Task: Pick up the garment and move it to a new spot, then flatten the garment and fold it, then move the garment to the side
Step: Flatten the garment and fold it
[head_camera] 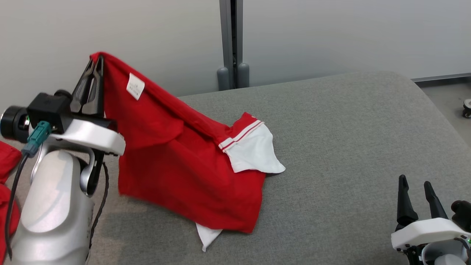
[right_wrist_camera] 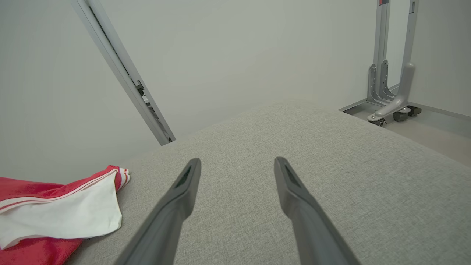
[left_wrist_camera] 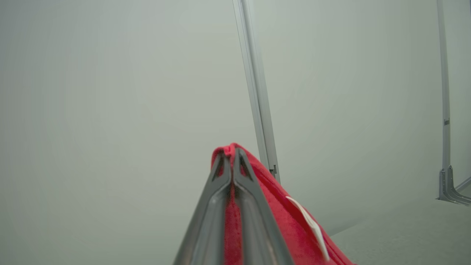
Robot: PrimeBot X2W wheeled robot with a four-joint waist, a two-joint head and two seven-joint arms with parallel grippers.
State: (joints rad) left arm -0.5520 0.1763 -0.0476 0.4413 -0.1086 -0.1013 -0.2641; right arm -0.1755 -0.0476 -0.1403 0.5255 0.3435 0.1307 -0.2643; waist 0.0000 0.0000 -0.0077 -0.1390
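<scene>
Head view: left gripper (head_camera: 96,62), fingers closed on an edge of the red garment (head_camera: 176,162), holds it raised at the left, with its lower part resting on the grey surface (head_camera: 349,129). Right gripper (head_camera: 415,181) hovers near right, fingers spread and empty. This looks like the pick-up-and-move step; next, the garment needs carrying to a new spot.

Head view down onto cushion (head_camera: 349,140); wrist views close, forward; all share garment (head_camera: 176,169).

Grey fabric surface (head_camera: 349,147) under red garment (head_camera: 176,165)
</scene>
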